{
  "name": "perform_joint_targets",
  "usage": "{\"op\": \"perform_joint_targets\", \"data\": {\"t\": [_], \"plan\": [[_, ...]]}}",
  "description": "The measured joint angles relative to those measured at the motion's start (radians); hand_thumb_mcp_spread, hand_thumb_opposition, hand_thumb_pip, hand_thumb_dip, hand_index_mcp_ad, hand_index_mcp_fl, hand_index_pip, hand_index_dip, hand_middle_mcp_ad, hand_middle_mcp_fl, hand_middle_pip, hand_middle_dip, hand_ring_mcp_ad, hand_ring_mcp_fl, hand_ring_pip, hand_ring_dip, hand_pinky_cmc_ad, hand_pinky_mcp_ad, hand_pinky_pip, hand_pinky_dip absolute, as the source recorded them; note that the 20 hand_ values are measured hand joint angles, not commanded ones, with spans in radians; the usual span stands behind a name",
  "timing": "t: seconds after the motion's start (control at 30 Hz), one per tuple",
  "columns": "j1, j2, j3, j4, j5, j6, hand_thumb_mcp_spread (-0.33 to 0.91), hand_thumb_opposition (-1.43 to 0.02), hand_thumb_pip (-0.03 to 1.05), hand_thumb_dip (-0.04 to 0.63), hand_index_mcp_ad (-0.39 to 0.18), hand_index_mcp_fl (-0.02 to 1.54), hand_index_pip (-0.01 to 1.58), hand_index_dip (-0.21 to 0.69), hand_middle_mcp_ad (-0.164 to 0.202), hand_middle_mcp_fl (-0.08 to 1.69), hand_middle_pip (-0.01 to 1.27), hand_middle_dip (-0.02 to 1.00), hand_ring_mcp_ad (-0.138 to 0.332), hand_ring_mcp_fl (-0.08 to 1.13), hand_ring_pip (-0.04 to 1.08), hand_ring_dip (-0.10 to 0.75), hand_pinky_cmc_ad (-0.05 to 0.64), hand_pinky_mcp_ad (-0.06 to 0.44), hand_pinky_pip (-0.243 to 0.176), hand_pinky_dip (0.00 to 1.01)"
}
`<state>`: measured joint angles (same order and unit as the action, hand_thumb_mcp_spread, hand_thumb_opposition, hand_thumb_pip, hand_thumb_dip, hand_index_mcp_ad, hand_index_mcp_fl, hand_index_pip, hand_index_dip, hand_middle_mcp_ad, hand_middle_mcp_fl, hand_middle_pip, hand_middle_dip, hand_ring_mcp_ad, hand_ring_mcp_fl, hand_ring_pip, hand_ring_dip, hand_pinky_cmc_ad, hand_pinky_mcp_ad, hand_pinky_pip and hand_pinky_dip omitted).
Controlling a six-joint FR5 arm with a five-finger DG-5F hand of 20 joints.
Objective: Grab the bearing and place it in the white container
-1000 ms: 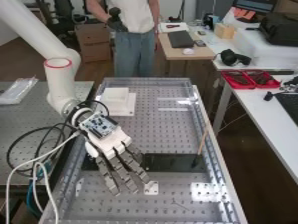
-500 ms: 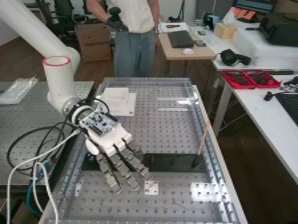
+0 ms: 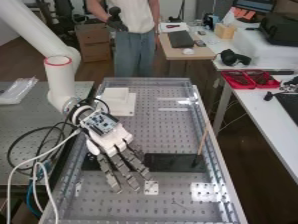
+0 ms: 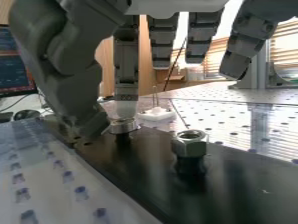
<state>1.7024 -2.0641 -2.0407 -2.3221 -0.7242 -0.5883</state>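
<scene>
in the high view, the hand (image 3: 113, 142) has moved a little toward the top and right of the frame since the first picture, and the small white plate (image 3: 151, 188) at lower centre now stands clear of the fingertips. from the latest earlier picture to this one i see almost no change.

the fingers are loosely spread and nearly straight, hanging over the left part of the dark plate (image 3: 171, 163) and covering some of it. in the wrist view, the bearing (image 4: 122, 127) sits low over that plate, near a hex nut (image 4: 191, 143). one fingertip overlaps the bearing's upper rim and the thumb tip is just beside it; i cannot tell whether either touches.

the white container (image 3: 116, 95) is at upper left of centre in the high view, its inside hard to make out. the arm (image 3: 60, 77) is cut off by the frame at upper left.
</scene>
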Motion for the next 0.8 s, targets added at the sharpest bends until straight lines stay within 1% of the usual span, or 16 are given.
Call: {"op": "perform_joint_targets", "data": {"t": [0.8], "plan": [[0.003, -0.008, -0.004, 0.009, 0.012, -0.007, 0.35, -0.83, 0.72, 0.298, -0.072, 0.05, 1.38, 0.236, 0.072, 0.02, 0.13, 0.2, 0.143, 0.0, 0.09, 0.087, 0.389, 0.295, -0.075, 0.3]]}}
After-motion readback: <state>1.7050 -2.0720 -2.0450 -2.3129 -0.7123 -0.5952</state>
